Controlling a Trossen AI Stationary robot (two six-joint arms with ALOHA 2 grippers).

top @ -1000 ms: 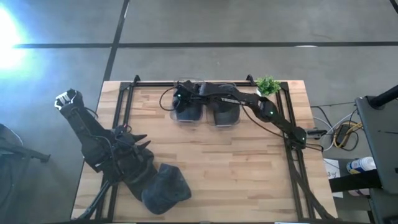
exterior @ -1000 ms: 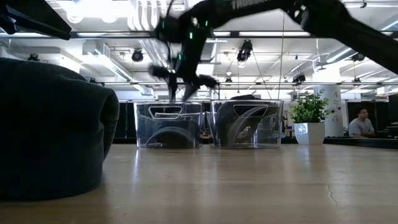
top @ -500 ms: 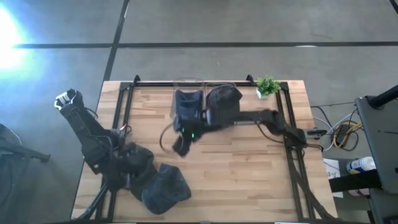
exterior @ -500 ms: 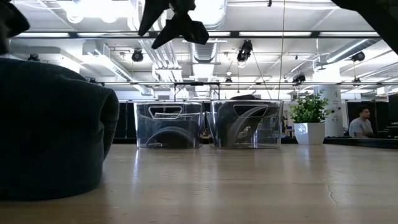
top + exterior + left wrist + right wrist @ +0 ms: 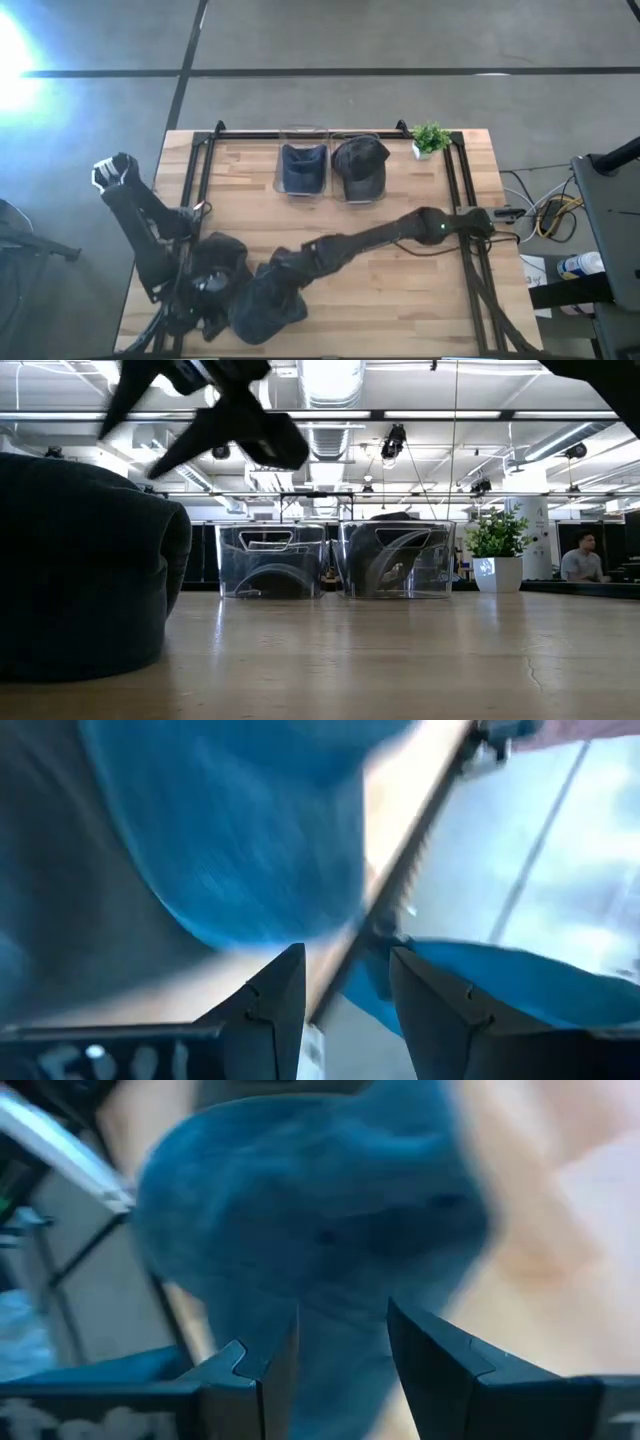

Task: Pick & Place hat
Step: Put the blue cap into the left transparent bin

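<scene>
A dark blue hat (image 5: 268, 308) lies near the table's near-left corner and fills the left of the low view (image 5: 80, 570). My right gripper (image 5: 282, 268) hangs open just above its far side, with the hat (image 5: 310, 1210) filling the view beyond the fingers. The low view shows the gripper spread high above the table (image 5: 200, 430). My left gripper (image 5: 205, 297) is open at the hat's left, over the table's frame rail (image 5: 400, 880). One clear bin (image 5: 303, 168) holds a blue hat, and the other (image 5: 358, 168) holds a dark cap.
The two clear bins stand side by side at the far edge (image 5: 335, 560), with a small potted plant (image 5: 430, 137) to their right. Black frame rails run along the table's left and right sides. Bare wood lies between the bins and the hat. A person sits far behind (image 5: 578, 557).
My right arm has swung from above the left bin at the far edge, across the table toward the near-left, and now hangs over the hat there. A blue hat now shows in the left bin. My left arm has swung far toward the near edge.
</scene>
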